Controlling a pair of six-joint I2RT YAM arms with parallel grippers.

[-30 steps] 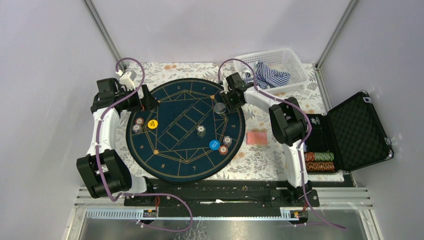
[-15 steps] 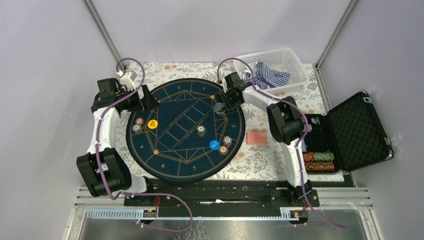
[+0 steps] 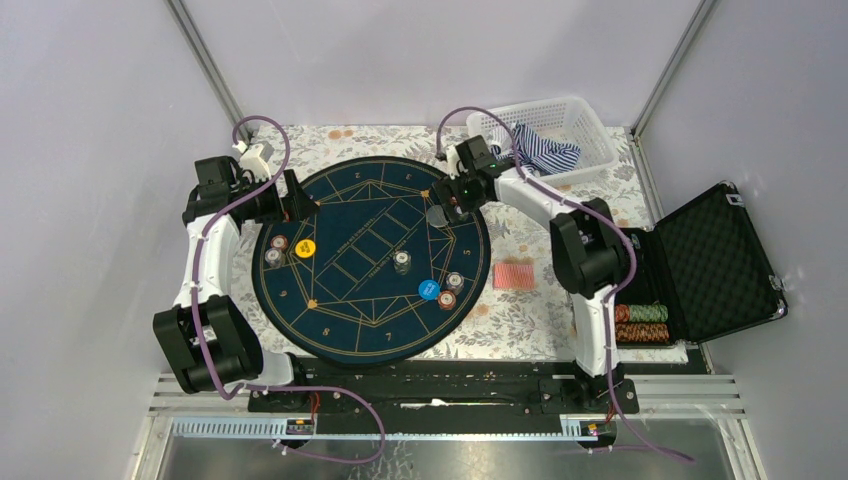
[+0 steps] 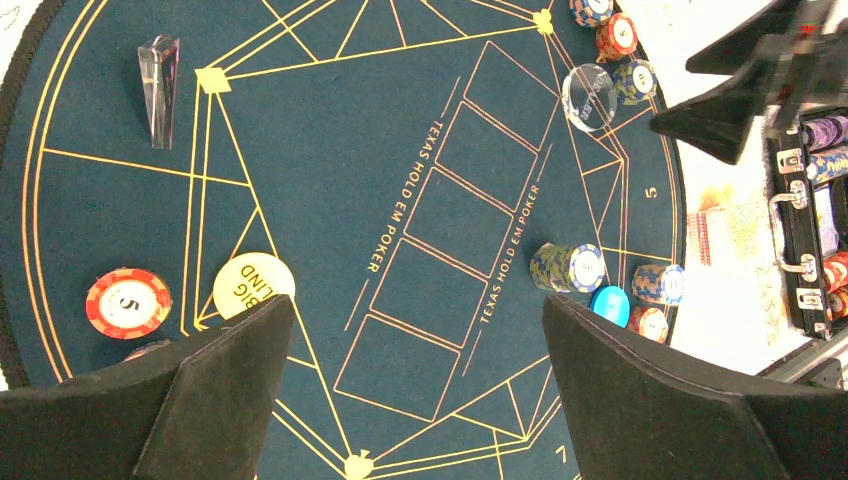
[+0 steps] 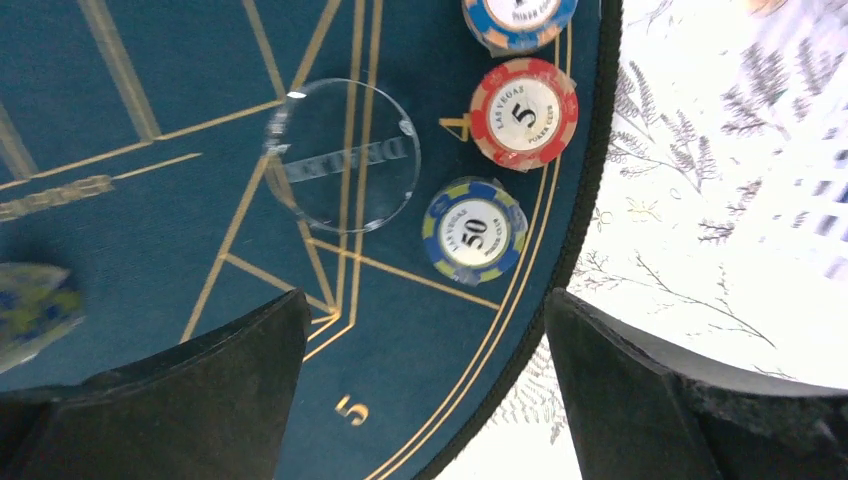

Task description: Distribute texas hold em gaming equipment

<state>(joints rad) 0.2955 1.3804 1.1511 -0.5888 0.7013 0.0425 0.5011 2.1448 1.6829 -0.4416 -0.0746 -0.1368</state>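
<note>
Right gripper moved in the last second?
Yes, slightly: the right gripper has edged back toward the white basket, away from the mat's centre.

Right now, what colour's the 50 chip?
50 chip: blue with yellow-green edge spots; right wrist view.

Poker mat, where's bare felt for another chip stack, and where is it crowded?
Roomiest: the near part of the mat, between its rim and the blue disc. The printed card boxes between the big blind disc and the centre chip stack are also bare. Crowded: the right rim, where the clear dealer button and chips cluster by the right gripper.
</note>
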